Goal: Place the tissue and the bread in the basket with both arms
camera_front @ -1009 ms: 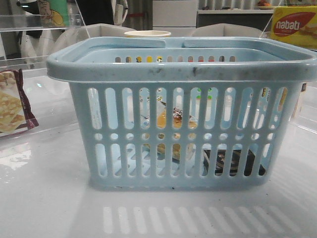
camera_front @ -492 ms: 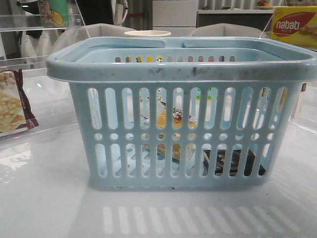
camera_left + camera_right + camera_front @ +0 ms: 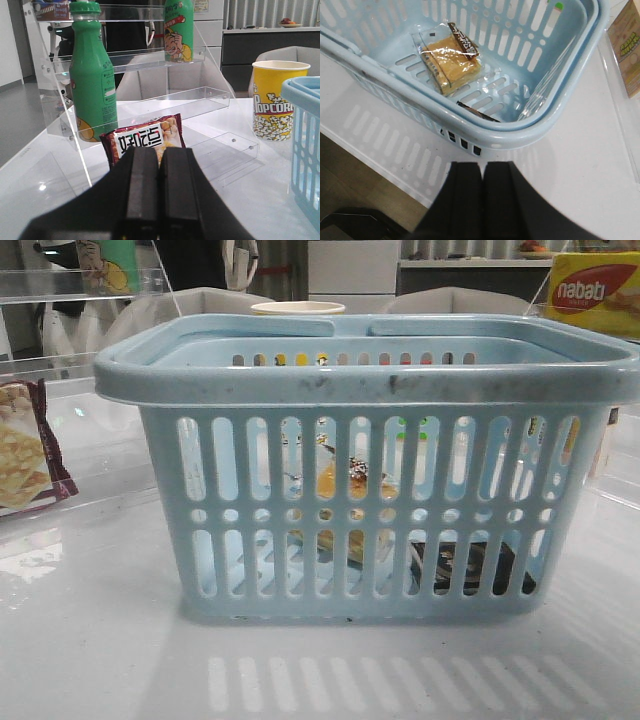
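The light-blue basket (image 3: 370, 385) stands in the middle of the table in the front view. Through its slots I see the bread (image 3: 350, 480) in its clear wrapper and the black tissue pack (image 3: 470, 565) lying on the bottom. In the right wrist view the bread (image 3: 451, 60) lies inside the basket (image 3: 520, 132), and only a dark edge of the tissue (image 3: 476, 113) shows behind the rim. My right gripper (image 3: 481, 167) is shut and empty, outside the basket over the table. My left gripper (image 3: 159, 151) is shut and empty, facing a cracker packet. Neither gripper shows in the front view.
A maroon-edged cracker packet (image 3: 145, 140) leans by a clear acrylic shelf (image 3: 150, 110) holding a green bottle (image 3: 92, 75). A yellow popcorn cup (image 3: 277, 100) stands beside the basket's corner (image 3: 305, 145). A yellow nabati box (image 3: 595, 295) is at the back right. The table's front edge (image 3: 380, 167) is near the right gripper.
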You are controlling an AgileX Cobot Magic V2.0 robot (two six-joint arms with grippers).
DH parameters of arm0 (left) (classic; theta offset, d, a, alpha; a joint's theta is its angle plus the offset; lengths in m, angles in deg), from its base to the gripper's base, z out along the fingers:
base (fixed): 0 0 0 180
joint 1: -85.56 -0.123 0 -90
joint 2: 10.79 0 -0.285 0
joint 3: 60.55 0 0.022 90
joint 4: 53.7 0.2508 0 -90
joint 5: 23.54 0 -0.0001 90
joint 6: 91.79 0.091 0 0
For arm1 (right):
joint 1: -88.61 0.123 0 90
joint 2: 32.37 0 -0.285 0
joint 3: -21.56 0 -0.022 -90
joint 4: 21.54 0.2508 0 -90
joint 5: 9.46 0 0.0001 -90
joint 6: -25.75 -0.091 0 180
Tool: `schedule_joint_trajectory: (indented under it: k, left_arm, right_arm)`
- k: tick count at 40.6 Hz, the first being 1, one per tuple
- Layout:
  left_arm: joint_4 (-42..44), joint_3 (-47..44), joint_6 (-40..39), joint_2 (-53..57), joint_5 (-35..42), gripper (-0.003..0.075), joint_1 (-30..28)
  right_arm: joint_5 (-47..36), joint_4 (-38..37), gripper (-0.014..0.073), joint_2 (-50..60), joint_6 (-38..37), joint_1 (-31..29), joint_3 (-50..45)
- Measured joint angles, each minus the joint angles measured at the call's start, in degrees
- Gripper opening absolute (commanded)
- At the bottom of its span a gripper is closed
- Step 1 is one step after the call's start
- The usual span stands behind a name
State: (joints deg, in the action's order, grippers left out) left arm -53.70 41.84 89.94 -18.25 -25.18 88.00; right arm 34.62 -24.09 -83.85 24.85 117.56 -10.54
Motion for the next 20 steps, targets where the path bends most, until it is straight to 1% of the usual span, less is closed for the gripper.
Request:
schedule_joint_trajectory:
  k: [8,12,15,20]
  left_arm:
    - [0.0,0.0,0.0,0.0,0.0,0.0092,0.0]
    - [0.0,0.0,0.1,0.0,0.0,0.0092,0.0]
    - [0.0,0.0,0.1,0.0,0.0,0.0092,0.0]
    - [0.0,0.0,0.1,0.0,0.0,0.0092,0.0]
  right_arm:
    - [0.0,-0.2,0.0056,0.0,0.0,0.0,0.0]
    - [-1.7,-0.1,0.0056,1.3,0.0,-2.2,-1.6]
    - [-5.7,-0.2,0.0056,3.6,0.0,-5.4,-4.4]
    - [-16.9,-0.6,0.0056,10.2,0.0,-12.7,-12.3]
